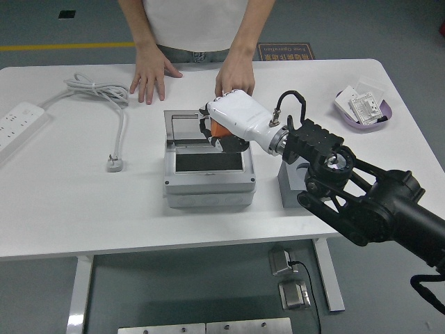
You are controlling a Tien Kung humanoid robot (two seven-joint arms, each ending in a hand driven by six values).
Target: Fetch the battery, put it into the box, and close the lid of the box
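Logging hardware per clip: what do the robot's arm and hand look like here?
Only the right arm shows: black, with open strut-like links and a ribbed block at the wrist. Its hand has a smooth white shell and dark fingers. A black cable loops from a metal wrist connector.

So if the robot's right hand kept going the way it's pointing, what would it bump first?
Probably the box's open lid, just left of the right hand holding the orange battery; depth is hard to judge.

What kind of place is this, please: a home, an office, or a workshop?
Probably a robot test lab or workshop. A white table stands on a grey industrial floor with a yellow line, and a power strip and an open grey box lie on it.
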